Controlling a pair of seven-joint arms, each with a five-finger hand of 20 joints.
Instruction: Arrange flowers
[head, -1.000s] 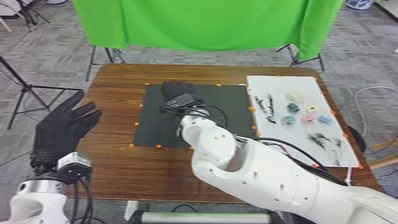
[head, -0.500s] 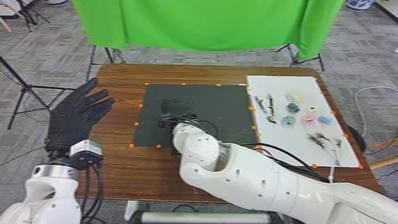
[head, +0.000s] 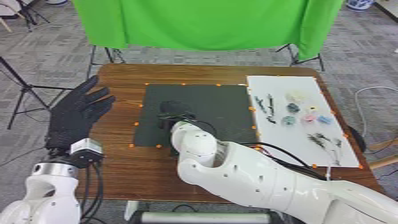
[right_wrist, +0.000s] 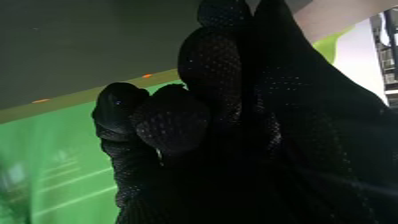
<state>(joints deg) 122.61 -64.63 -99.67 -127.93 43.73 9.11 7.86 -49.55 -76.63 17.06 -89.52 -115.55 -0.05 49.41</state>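
In the head view my right hand (head: 175, 107) is low over the left part of the dark mat (head: 218, 100). The same hand (right_wrist: 266, 130) is close up in the right wrist view, and its grip is unclear. My left hand (head: 75, 112) stands open beyond the table's left edge, away from the flowers. On the white board (head: 266, 82) at the right lie a cream flower (head: 297, 95), a dark teal one (head: 293, 107), a lighter teal one (head: 289, 120), a pink one (head: 309, 118) and a blue one (head: 325, 120), with dark sprigs (head: 270, 105) and leafy stems (head: 325, 141).
Orange markers (head: 137, 123) line the mat and board on the brown table (head: 115, 165). Behind the table hangs a green cloth (head: 209, 25). Cables (head: 282, 150) run along my right arm, which crosses the table's front right part.
My right hand has lowered over the mat. My left hand has shifted a little up and to the right. The flowers on the board look unmoved.
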